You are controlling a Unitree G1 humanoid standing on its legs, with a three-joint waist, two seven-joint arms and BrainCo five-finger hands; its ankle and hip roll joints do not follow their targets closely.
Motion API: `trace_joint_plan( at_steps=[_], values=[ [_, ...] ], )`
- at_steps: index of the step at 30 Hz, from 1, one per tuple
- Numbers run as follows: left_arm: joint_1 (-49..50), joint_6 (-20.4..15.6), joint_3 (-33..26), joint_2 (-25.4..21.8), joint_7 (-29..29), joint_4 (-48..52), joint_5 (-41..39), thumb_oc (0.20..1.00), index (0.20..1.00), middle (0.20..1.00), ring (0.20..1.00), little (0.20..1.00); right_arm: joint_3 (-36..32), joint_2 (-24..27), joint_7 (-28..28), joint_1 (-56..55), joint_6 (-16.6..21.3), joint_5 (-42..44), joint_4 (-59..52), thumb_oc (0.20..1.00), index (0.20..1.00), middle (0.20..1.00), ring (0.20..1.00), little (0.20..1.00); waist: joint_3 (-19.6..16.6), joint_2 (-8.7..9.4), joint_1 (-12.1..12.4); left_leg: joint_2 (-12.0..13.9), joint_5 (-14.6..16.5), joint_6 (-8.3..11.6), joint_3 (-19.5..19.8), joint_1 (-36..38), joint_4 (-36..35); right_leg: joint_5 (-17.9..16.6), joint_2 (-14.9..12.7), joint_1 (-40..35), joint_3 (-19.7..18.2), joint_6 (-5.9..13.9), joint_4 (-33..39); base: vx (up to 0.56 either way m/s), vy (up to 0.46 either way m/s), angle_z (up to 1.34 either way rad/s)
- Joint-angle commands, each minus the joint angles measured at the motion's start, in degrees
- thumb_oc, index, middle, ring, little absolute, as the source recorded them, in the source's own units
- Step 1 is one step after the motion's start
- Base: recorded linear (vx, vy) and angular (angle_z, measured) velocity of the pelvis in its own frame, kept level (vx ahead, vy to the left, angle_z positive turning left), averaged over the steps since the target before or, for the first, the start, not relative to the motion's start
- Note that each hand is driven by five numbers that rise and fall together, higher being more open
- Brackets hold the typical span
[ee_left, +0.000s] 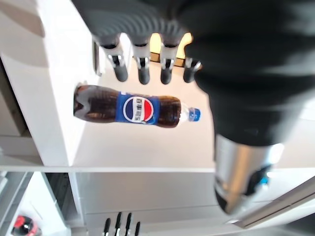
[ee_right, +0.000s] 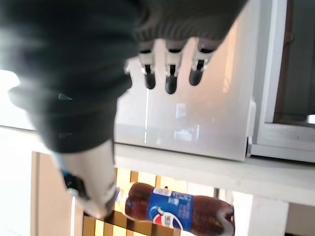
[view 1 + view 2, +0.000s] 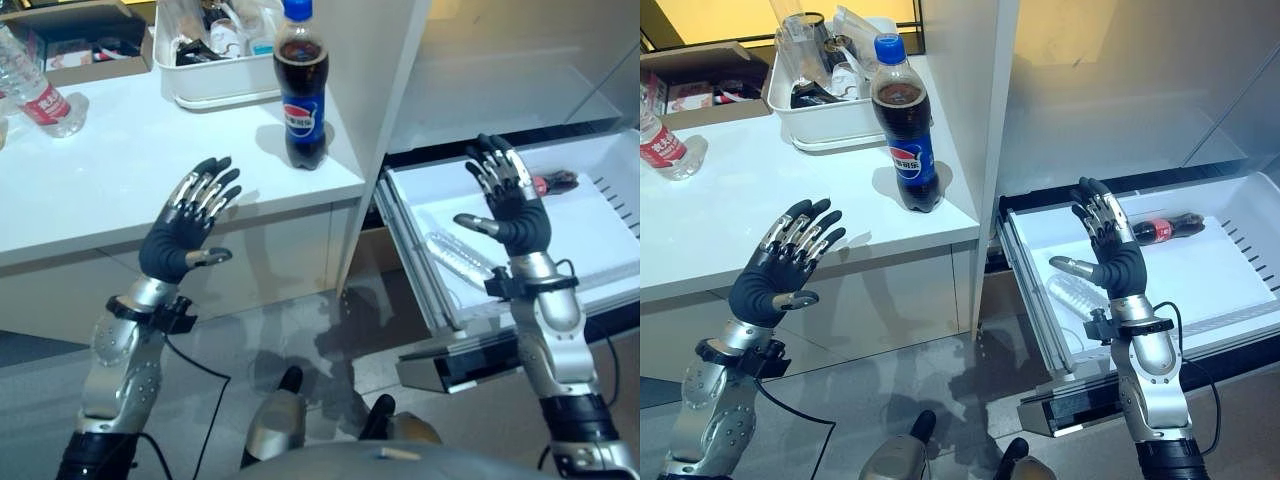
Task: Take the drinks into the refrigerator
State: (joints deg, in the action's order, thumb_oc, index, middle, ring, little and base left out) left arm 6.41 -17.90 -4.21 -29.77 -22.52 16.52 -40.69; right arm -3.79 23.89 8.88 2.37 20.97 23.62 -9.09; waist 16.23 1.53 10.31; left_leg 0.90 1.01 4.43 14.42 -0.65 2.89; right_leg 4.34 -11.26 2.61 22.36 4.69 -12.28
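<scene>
A large cola bottle (image 3: 301, 90) with a blue cap and blue label stands upright near the right edge of the white counter (image 3: 120, 170). My left hand (image 3: 177, 238) is raised open in front of the counter, left of and below the bottle, holding nothing. In the left wrist view, the bottle (image 1: 133, 108) lies past its straight fingers (image 1: 142, 71). My right hand (image 3: 520, 215) is held up open over the pulled-out white fridge drawer (image 3: 585, 240). A clear bottle (image 3: 458, 258) and a small red-labelled cola bottle (image 3: 1168, 229) lie in the drawer.
A white tub (image 3: 215, 80) of glasses and packets stands behind the cola bottle. At the counter's far left stands a red-labelled water bottle (image 3: 40, 98). The fridge's white side wall (image 3: 375, 90) rises between counter and drawer. A closed door sits above the drawer.
</scene>
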Motion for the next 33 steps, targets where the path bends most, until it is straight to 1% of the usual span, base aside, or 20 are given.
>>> trace_joint_plan(
  at_steps=[1,8,14,19,21,26,33],
  values=[
    [-1.1,-4.1,-3.0,0.5,1.0,0.2,2.2,1.0,1.0,1.0,1.0,1.0,-1.5,1.3,-0.1,2.0,2.8,0.4,-4.1,1.0,1.0,1.0,1.0,1.0,-2.0,-0.6,0.3,0.6,0.9,-4.78,-2.7,5.2,-6.9,-0.4,-2.6,0.2,-0.7,2.58,-8.8,0.0,0.0,0.0],
    [-0.9,-4.5,-3.4,0.9,1.3,-0.3,2.4,1.0,1.0,1.0,1.0,1.0,-1.6,1.3,0.0,2.0,2.7,0.1,-4.1,1.0,1.0,1.0,1.0,1.0,-2.0,-0.74,0.0,0.7,1.0,-4.81,-3.6,5.6,-7.0,-0.7,-2.5,0.7,-1.7,2.67,-8.7,0.0,0.01,-0.07],
    [-0.5,-5.2,-4.7,1.6,2.7,-1.6,3.8,1.0,1.0,1.0,1.0,1.0,-1.6,1.1,0.2,2.0,2.7,0.3,-4.3,1.0,1.0,1.0,1.0,1.0,-2.1,-0.72,-0.1,0.8,1.2,-4.74,-4.3,6.0,-7.1,-0.8,-2.4,0.8,-2.3,2.67,-8.5,0.0,0.01,-0.06],
    [-0.2,-6.5,-7.3,3.2,6.7,-3.1,7.9,1.0,1.0,1.0,1.0,1.0,-1.7,0.8,0.0,1.7,2.5,-0.3,-4.2,1.0,1.0,1.0,1.0,1.0,-2.2,-0.57,-0.1,0.9,1.3,-4.79,-4.9,6.3,-7.1,-0.8,-2.2,1.0,-2.8,2.61,-8.4,0.0,0.001,-0.03],
    [-0.5,-6.8,-8.4,4.0,9.8,-3.8,10.7,1.0,1.0,1.0,1.0,1.0,-1.6,0.7,-0.1,1.7,2.3,-0.7,-4.0,1.0,1.0,1.0,1.0,1.0,-2.1,-0.45,-0.3,0.9,1.4,-4.82,-5.2,6.3,-7.1,-0.9,-2.1,1.1,-3.1,2.6,-8.3,-0.01,-0.006,-0.08],
    [-1.5,-6.6,-8.8,3.2,12.2,-3.9,14.2,1.0,1.0,1.0,1.0,1.0,-1.2,1.0,-0.3,2.3,1.8,-1.3,-3.6,1.0,1.0,1.0,1.0,1.0,-2.2,-0.3,-0.6,0.9,1.6,-4.84,-5.9,6.7,-7.2,-1.0,-1.9,1.2,-3.8,2.6,-8.2,0.0,0.007,-0.11],
    [-6.3,-6.3,-7.9,2.4,17.4,-9.7,17.4,1.0,1.0,1.0,1.0,1.0,0.5,1.2,-0.6,4.0,0.9,-1.0,-2.6,1.0,1.0,1.0,1.0,1.0,-2.5,-0.31,-1.4,1.0,2.0,-4.81,-7.2,7.5,-7.3,-1.2,-1.5,1.4,-5.1,2.6,-7.7,0.01,0.016,-0.11]
  ],
)
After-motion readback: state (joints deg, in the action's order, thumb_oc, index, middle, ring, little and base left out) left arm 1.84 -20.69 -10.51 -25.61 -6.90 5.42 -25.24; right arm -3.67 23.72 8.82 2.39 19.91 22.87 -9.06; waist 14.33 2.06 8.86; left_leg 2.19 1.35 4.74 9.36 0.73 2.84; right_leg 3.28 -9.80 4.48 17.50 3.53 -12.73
